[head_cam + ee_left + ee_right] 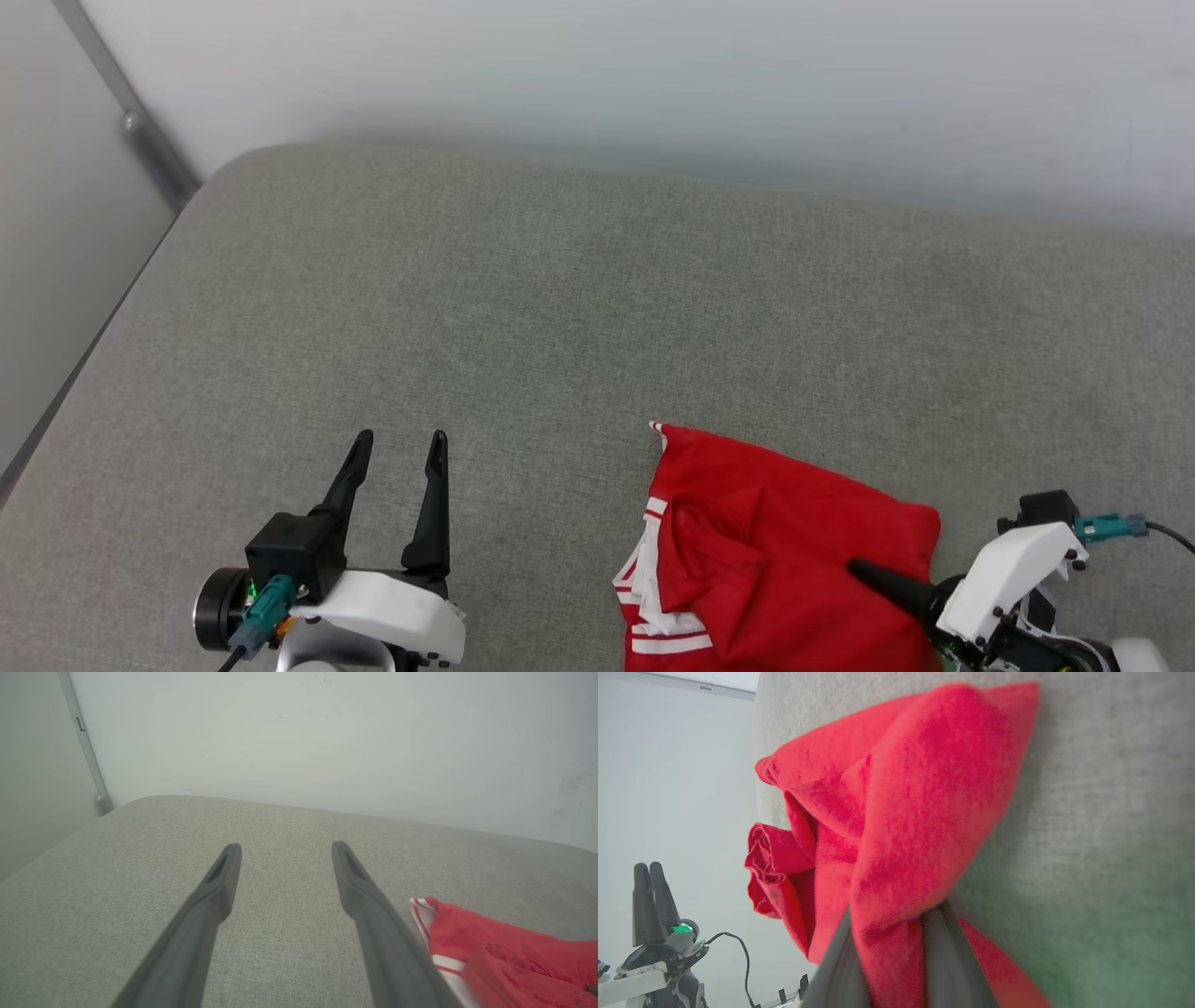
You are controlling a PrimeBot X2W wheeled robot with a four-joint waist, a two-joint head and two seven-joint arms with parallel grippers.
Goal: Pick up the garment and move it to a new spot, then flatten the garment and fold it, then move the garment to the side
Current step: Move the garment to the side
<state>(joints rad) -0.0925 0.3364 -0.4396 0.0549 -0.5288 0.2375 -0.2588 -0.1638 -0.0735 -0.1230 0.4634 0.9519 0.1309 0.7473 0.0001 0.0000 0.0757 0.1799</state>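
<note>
The red jersey [775,551] lies bunched at the front right of the grey cushion, its white-and-red striped trim on its left side; the lettering is hidden in the folds. My right gripper [864,571] comes in from the lower right, and in the right wrist view red fabric [915,812] is pinched between its two dark fingers [945,956]. My left gripper [400,448] stands open at the lower left, well left of the jersey, nothing between its fingers [219,891]. The jersey's striped corner [467,938] shows just right of its right finger.
The grey fabric cushion [579,308] spreads wide to the back and left. A white wall [653,75] runs behind it, and a metal rail [140,131] stands at the far left beside the cushion's left edge.
</note>
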